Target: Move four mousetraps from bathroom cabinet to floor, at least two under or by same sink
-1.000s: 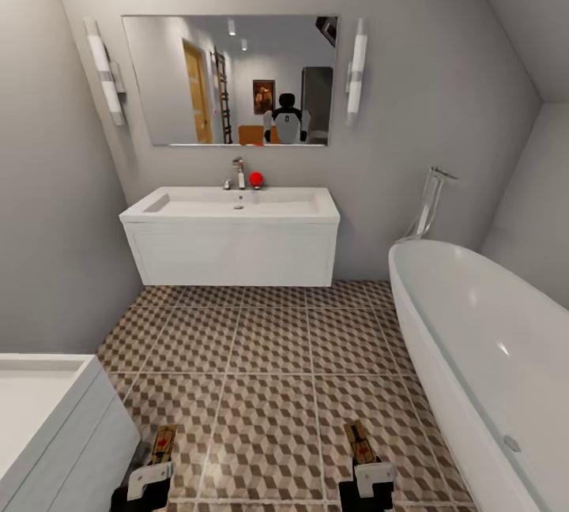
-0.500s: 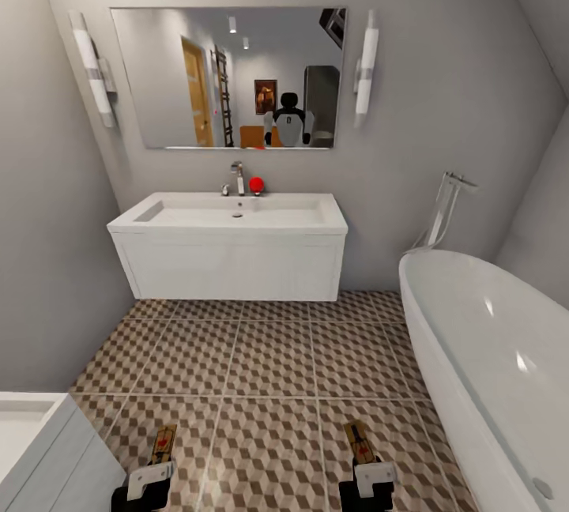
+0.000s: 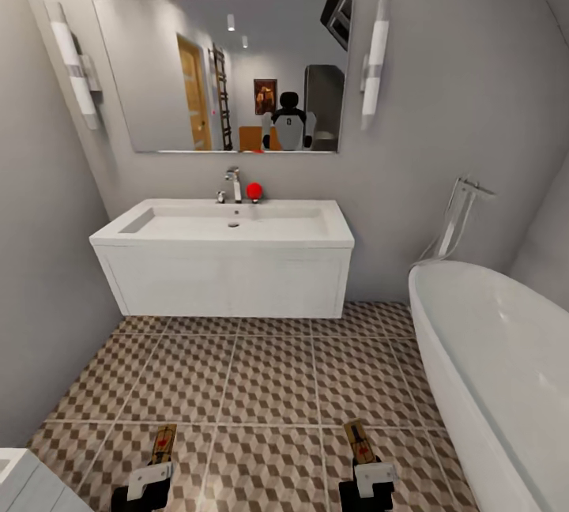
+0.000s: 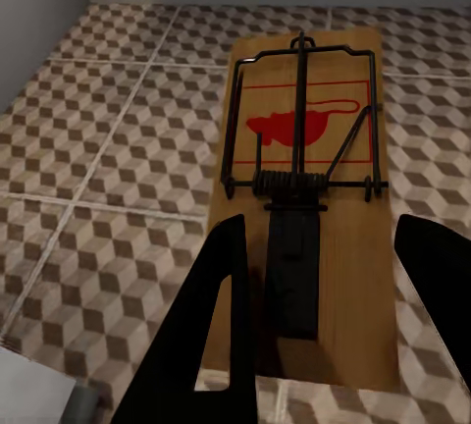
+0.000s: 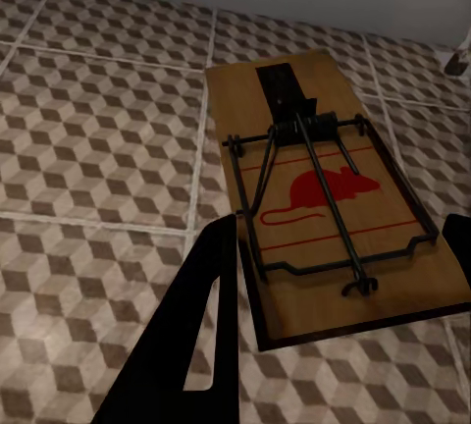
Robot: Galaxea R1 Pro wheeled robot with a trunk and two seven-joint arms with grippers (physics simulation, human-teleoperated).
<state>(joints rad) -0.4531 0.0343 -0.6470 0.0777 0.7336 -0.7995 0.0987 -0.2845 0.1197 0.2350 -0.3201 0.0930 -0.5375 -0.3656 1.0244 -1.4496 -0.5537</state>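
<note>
head view first: the wide white rectangular sink point(image 3: 225, 224) with its chrome tap point(image 3: 231, 184) sits dead ahead on a white boxy vanity, a small red ball point(image 3: 254, 191) just beside the tap, a big wall mirror point(image 3: 221, 73) above. the oval white bathtub point(image 3: 498, 370) runs along the right, and the brown-and-beige cube-patterned bathroom floor point(image 3: 261, 370) spreads between. down at the bottom edge, the left tool point(image 3: 150, 479) carries a small tan wooden mousetrap point(image 3: 163, 442) poking forward, and the right tool point(image 3: 369, 476) carries a second tan wooden mousetrap point(image 3: 358, 441) the same way, both held above the tiles and well apart from the sink. left wrist view now: the left tool's dark fingers point(image 4: 211, 326) are clamped on the board's sides, the wire and the red mouse print facing up. right wrist view: the other trap sits tilted between the right tool's dark fingers point(image 5: 201, 316), clenched on its edges, tiles underneath.
</note>
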